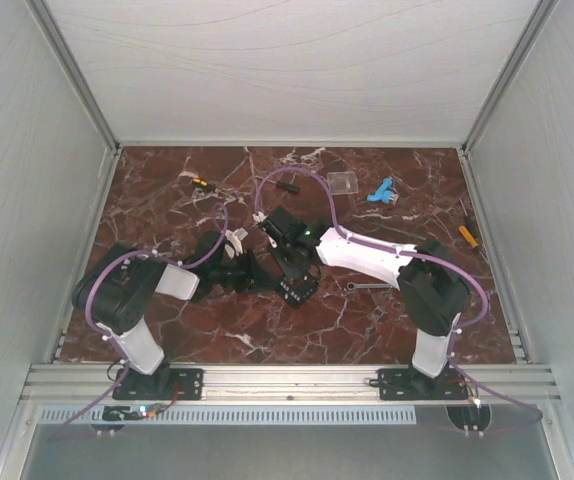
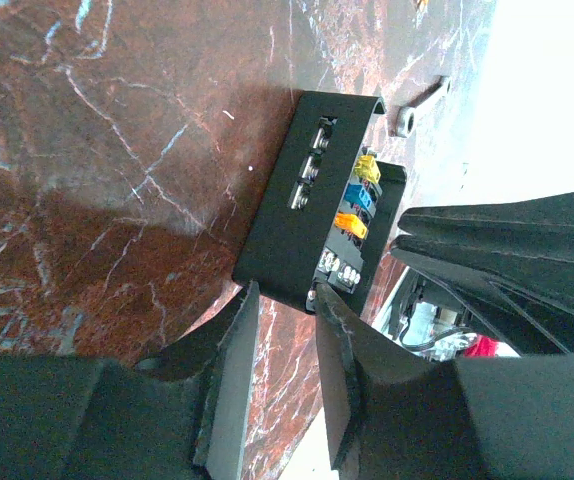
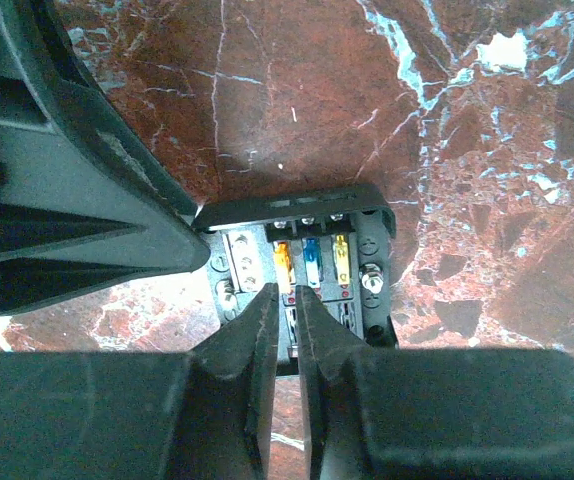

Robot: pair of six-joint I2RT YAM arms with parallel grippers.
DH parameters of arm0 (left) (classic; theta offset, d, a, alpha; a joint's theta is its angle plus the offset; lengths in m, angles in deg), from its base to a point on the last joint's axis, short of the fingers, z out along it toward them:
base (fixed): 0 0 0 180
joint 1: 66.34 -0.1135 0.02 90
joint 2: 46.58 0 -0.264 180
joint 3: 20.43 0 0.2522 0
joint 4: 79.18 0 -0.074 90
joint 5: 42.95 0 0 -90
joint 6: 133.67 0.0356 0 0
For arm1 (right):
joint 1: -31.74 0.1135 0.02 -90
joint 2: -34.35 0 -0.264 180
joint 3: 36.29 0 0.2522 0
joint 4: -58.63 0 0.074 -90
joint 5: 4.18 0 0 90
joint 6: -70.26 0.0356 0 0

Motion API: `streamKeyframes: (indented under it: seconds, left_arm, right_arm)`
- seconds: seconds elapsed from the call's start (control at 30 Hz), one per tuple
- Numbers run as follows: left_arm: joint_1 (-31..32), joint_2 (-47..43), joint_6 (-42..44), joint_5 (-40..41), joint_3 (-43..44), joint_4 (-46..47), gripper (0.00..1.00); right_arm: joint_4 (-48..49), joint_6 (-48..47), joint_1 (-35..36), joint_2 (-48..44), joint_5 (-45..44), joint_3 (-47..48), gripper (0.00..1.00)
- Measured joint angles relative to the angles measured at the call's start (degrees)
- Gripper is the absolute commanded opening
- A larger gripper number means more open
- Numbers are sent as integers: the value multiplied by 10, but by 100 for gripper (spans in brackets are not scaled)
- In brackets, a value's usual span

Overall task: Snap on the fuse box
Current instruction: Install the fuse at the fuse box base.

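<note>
Left gripper [image 2: 287, 298], right gripper [image 3: 285, 295]: 2 at 1 fuse box [image 2: 312, 200]

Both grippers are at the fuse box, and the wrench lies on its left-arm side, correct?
Yes. The top view shows the wrench on the left arm's side of the fuse box. The left gripper and right gripper are both at it.
</note>
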Motion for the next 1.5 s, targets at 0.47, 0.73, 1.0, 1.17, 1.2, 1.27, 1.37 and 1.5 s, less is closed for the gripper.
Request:
streamKeyframes:
  seconds: [0.47,0.73,1.0,1.17,1.2,1.27,1.37,1.5]
  left_arm:
    - [0,0,0,0,0,0,29]
    - [0,0,0,0,0,0,29]
    - [0,0,0,0,0,0,29]
    - [0,0,-1,0,0,0,29]
    - [0,0,-1,0,0,0,29]
    - [0,0,-1,0,0,0,29]
    - [0,0,-1,1,0,0,29]
    - [0,0,-2,0,0,0,29]
  right_arm:
    - [-2,-6,0,28,12,2,0]
    - [-21,-14,0,43,0,19,0]
    - [-50,-19,1,74,1,51,0]
    - [-65,-25,1,94,2,66,0]
    - [-67,-25,1,97,2,69,0]
    - [-68,-25,-1,98,3,69,0]
    - [-64,-20,-6,96,8,63,0]
    - [-51,-12,-13,86,19,49,0]
